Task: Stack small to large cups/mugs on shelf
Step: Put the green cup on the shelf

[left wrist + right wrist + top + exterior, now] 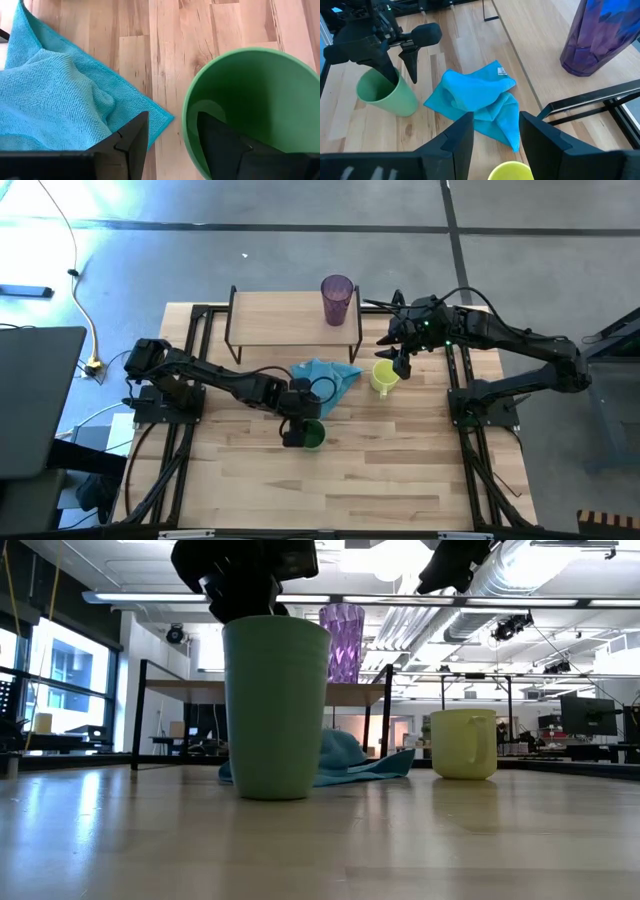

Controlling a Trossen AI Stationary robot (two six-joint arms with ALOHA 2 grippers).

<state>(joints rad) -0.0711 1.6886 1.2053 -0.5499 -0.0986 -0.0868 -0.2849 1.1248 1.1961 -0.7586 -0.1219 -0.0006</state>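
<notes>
The green cup stands on the table just in front of the blue cloth, which lies between it and the shelf carrying the purple tumbler. Your left gripper straddles its rim with jaws part open, one finger inside, one outside. Your right gripper hangs open over the yellow mug, whose rim is cut off in the right wrist view.

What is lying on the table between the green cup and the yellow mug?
A crumpled light blue cloth lies between the green handleless cup and the short yellow mug. The high view shows it best; the low view shows it behind the cup.
</notes>
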